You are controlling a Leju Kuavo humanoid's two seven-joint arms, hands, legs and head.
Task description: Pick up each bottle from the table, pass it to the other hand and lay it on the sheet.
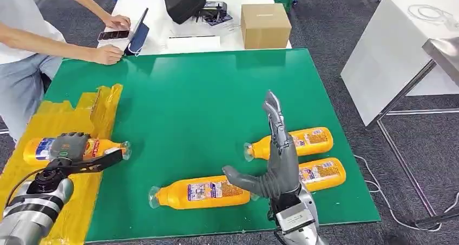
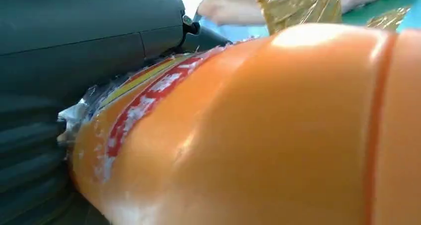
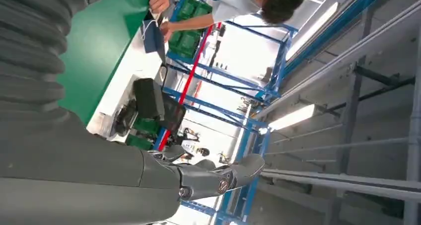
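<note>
Your left hand (image 1: 69, 145) grips an orange bottle (image 1: 38, 149) over the yellow sheet (image 1: 81, 115); your right hand (image 1: 276, 158) is spread, empty.

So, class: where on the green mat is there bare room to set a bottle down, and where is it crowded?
Bare: the green mat between the yellow sheet and the cardboard box. Crowded: the near right corner, three orange bottles around the right hand.
</note>
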